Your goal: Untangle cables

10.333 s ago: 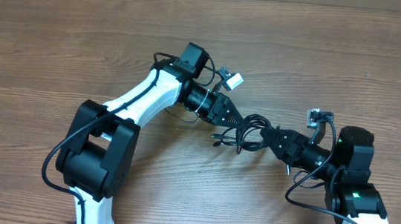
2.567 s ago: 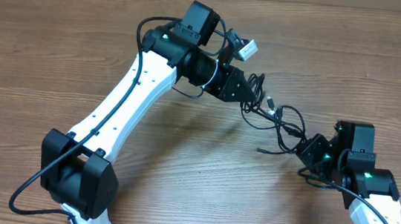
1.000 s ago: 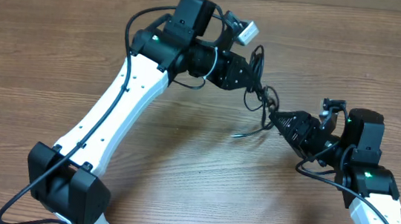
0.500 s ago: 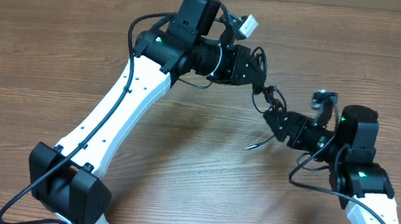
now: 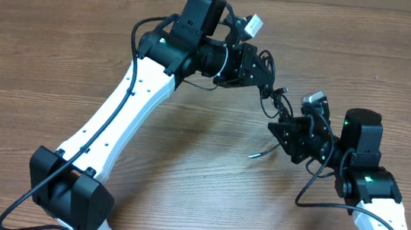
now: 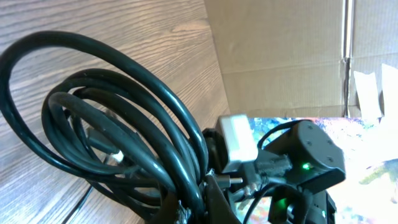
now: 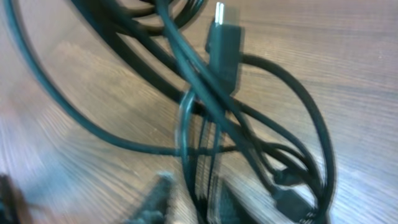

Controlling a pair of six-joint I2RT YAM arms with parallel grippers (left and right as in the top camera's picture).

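Here, left gripper [image 5: 265, 75] clamped on tangled bundle of thin black cables [image 6: 180, 134], upper centre. Right gripper [image 5: 274, 128] just below – strands between fingers – not yet closed.

Bright even light, soft shadows, blurry right wrist view

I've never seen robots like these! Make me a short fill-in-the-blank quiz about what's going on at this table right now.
1. The tangled cables are ____ in colour.
2. The table has a ____-grain top.
3. The left arm has a long ____ shell between black joints.
4. The left gripper is shut on the ____.

Missing words: black; wood; white; cables.
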